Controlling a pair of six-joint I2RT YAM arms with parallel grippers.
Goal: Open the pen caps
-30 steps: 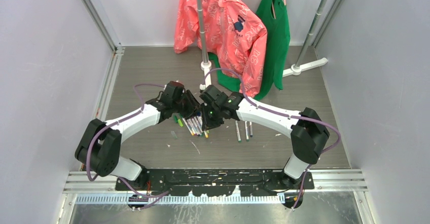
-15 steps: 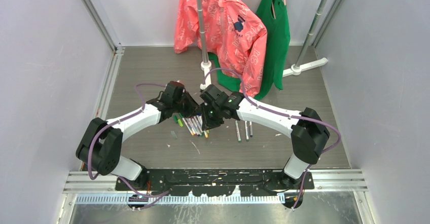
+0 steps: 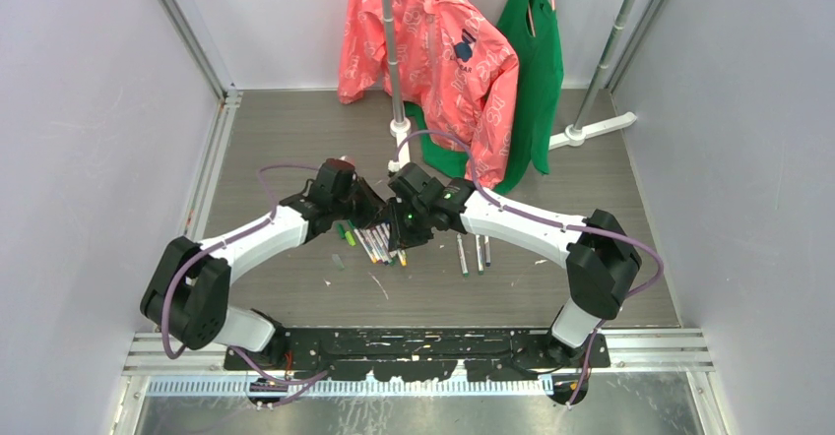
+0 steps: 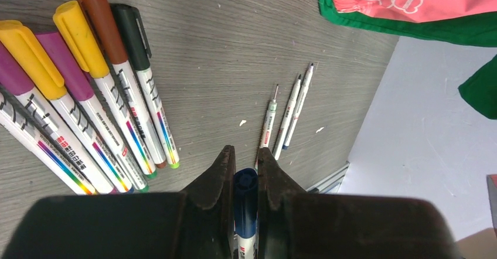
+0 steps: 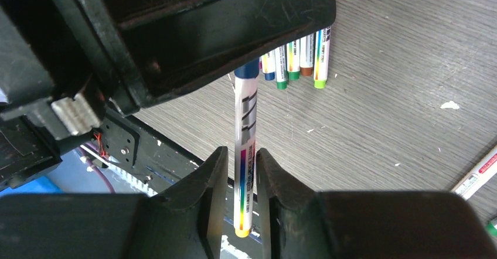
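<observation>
Dark blue plastic pen cap clamped in the left end effector, its white-barrelled marker pen raised over the grey wood-grain bench — right end effector flanking the barrel, grip unclear, other capped pens in a row nearby

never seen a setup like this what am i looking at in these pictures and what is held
Two robot arms bolted to a table edge. The wide picture looks down from above; the other two come from cameras on each wrist. On the table lie a row of capped marker pens and three thin uncapped pens. The left gripper is shut on the blue cap of one raised pen; the right gripper flanks its barrel, whether it grips is unclear.
</observation>
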